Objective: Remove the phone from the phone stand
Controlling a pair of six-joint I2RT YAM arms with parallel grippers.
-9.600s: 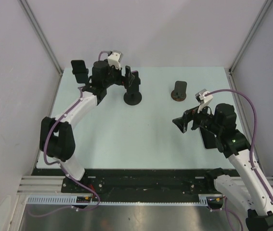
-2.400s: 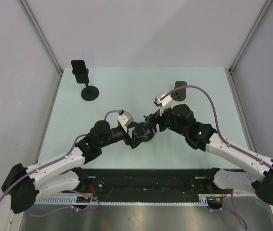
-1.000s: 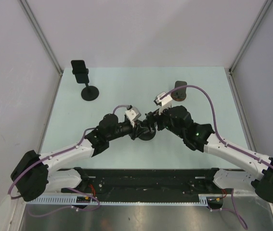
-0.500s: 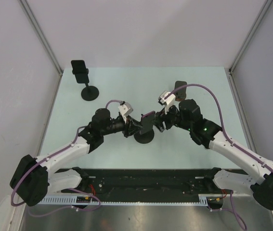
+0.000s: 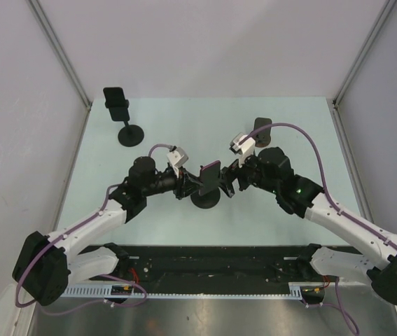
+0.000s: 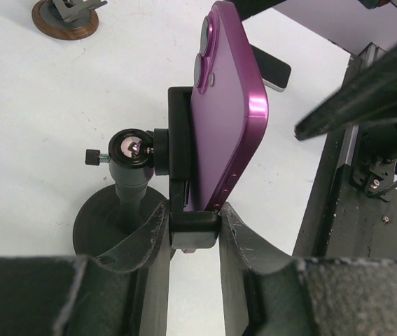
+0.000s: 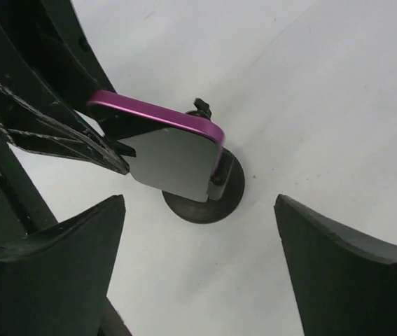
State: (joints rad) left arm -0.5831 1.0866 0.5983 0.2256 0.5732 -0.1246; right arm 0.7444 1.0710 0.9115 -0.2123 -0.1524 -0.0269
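A slim purple phone (image 6: 230, 119) sits in the cradle of a black round-based phone stand (image 6: 100, 220), around the middle of the pale desk (image 5: 184, 119). The left gripper (image 6: 193, 227) has its fingers (image 6: 149, 245) clenched on the cradle's lower lip. The right gripper (image 7: 199, 203) has its fingers (image 7: 79, 266) released, spread wide near the phone without touching it.

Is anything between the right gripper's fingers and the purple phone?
Nothing blocks it. The right wrist view shows only table and the stand's base between right gripper and phone.
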